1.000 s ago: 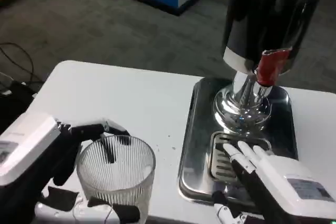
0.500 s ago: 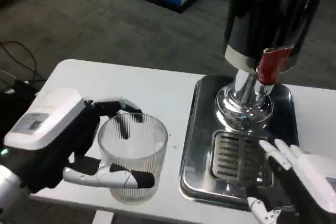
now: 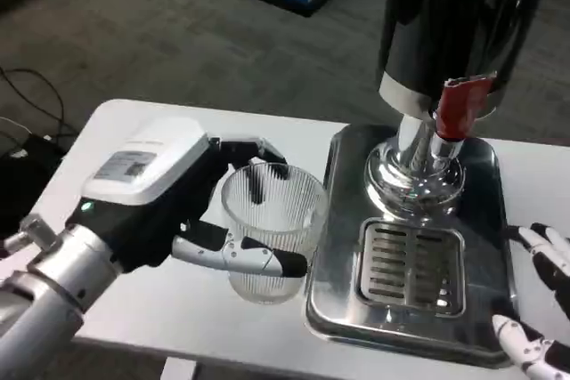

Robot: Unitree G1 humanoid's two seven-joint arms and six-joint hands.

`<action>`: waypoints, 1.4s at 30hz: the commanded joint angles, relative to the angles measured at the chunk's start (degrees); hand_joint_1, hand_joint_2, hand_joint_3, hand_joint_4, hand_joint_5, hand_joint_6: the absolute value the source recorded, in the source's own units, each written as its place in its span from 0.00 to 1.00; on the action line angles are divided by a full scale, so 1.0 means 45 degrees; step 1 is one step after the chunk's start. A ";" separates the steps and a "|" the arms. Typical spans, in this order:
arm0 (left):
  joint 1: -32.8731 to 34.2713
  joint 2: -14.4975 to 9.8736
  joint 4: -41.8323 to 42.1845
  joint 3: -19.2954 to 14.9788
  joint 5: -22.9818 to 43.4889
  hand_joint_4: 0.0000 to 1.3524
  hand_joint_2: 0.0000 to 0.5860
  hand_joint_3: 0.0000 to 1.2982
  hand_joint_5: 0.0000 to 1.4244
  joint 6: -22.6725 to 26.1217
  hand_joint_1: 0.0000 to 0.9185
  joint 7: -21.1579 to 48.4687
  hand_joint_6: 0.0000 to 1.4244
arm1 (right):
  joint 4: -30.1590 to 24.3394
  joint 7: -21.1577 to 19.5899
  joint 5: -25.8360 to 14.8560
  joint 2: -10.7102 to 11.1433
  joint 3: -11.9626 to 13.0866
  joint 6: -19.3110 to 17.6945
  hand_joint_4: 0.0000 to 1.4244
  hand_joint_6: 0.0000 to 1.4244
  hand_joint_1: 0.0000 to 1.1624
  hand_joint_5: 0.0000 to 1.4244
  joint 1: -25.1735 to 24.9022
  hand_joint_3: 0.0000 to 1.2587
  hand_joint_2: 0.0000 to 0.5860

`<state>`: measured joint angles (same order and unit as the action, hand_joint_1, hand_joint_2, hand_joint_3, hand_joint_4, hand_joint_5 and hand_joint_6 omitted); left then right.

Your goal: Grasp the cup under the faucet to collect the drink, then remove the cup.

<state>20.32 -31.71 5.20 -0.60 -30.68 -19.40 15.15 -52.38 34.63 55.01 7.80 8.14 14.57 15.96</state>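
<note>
Left robot hand (image 3: 169, 206) is wrapped round the ribbed clear cup (image 3: 270, 230), near the desk (image 3: 134, 140) front edge beside the drip tray (image 3: 343, 309). Looks light, rigid, slippery: keep gripping mid-wall. Right robot hand (image 3: 539, 300) is open, fingers spread.

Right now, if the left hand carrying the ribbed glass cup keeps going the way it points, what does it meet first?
Probably the raised left rim of the shiny steel drip tray. The left hand points right, holding the ribbed clear glass cup just short of it. The cup's height above the white table is unclear.
</note>
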 commanded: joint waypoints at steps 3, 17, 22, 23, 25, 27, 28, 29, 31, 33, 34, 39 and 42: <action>0.1492 0.0368 -0.1408 0.0727 -0.0921 0.85 0.06 0.78 0.91 -0.0138 0.53 -0.1615 1.00 | -0.0253 -0.0380 -0.1137 0.0510 0.0899 0.0132 0.00 0.00 0.34 0.00 0.0416 0.07 0.90; 0.3615 0.1656 -0.3979 0.2255 -0.1939 0.85 0.07 0.78 0.91 -0.0207 0.52 -0.4140 1.00 | -0.0534 -0.0952 -0.2832 0.0993 0.2391 0.0282 0.00 0.00 0.34 0.01 0.1235 0.09 0.89; 0.3505 0.2249 -0.3949 0.2833 -0.2080 0.85 0.08 0.78 0.91 -0.0082 0.52 -0.4300 1.00 | -0.0521 -0.1203 -0.3434 0.1157 0.3026 0.0330 0.00 0.00 0.34 0.01 0.1442 0.09 0.89; 0.3532 0.2337 -0.3979 0.3004 -0.2152 0.85 0.08 0.78 0.91 -0.0062 0.52 -0.4234 1.00 | -0.0515 -0.1250 -0.3547 0.1185 0.3156 0.0338 0.00 0.00 0.34 0.01 0.1467 0.09 0.89; 0.3607 0.2440 -0.4065 0.3229 -0.2235 0.85 0.08 0.78 0.90 -0.0019 0.52 -0.4184 1.00 | -0.0490 -0.1323 -0.3797 0.1268 0.3416 0.0351 0.00 0.00 0.34 0.01 0.1506 0.09 0.89; 0.3789 0.2586 -0.4262 0.3486 -0.2297 0.85 0.08 0.78 0.90 0.0065 0.52 -0.4074 1.00 | -0.0458 -0.1416 -0.4075 0.1398 0.3683 0.0369 0.00 0.00 0.34 0.01 0.1549 0.09 0.89; 0.3847 0.2640 -0.4326 0.3578 -0.2311 0.85 0.08 0.78 0.90 0.0082 0.52 -0.4038 1.00 | -0.0440 -0.1453 -0.4191 0.1447 0.3778 0.0383 0.00 0.00 0.34 0.01 0.1563 0.09 0.89; 0.3881 0.2665 -0.4364 0.3631 -0.2314 0.85 0.08 0.78 0.90 0.0089 0.52 -0.4025 1.00 | -0.0418 -0.1491 -0.4292 0.1493 0.3852 0.0395 0.00 0.00 0.34 0.01 0.1577 0.09 0.89; 0.3875 0.2660 -0.4396 0.3726 -0.2344 0.85 0.08 0.78 0.90 0.0081 0.52 -0.4045 1.00 | -0.0379 -0.1579 -0.4464 0.1544 0.3959 0.0416 0.00 0.00 0.34 0.01 0.1620 0.09 0.89; 0.3861 0.2631 -0.4445 0.3831 -0.2384 0.85 0.08 0.78 0.90 0.0117 0.52 -0.4050 1.00 | -0.0351 -0.1640 -0.4582 0.1578 0.4002 0.0432 0.01 0.00 0.34 0.01 0.1670 0.09 0.89; 0.3864 0.2622 -0.4477 0.3872 -0.2389 0.85 0.08 0.78 0.90 0.0137 0.52 -0.4048 1.00 | -0.0332 -0.1651 -0.4638 0.1587 0.4009 0.0447 0.01 0.00 0.34 0.01 0.1694 0.09 0.89; 0.4034 0.2539 -0.4721 0.4044 -0.2445 0.85 0.08 0.78 0.90 0.0029 0.52 -0.3999 1.00 | -0.0254 -0.1769 -0.4840 0.1649 0.4005 0.0509 0.01 0.00 0.34 0.01 0.1773 0.09 0.89; 0.4176 0.2496 -0.4935 0.4122 -0.2463 0.85 0.08 0.78 0.90 -0.0050 0.52 -0.4044 1.00 | -0.0240 -0.1824 -0.4903 0.1693 0.3996 0.0532 0.01 0.00 0.34 0.01 0.1804 0.09 0.89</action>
<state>37.15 -20.18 -16.50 17.34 -41.38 -18.83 -2.71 -53.83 27.33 33.40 14.74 25.74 16.66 23.54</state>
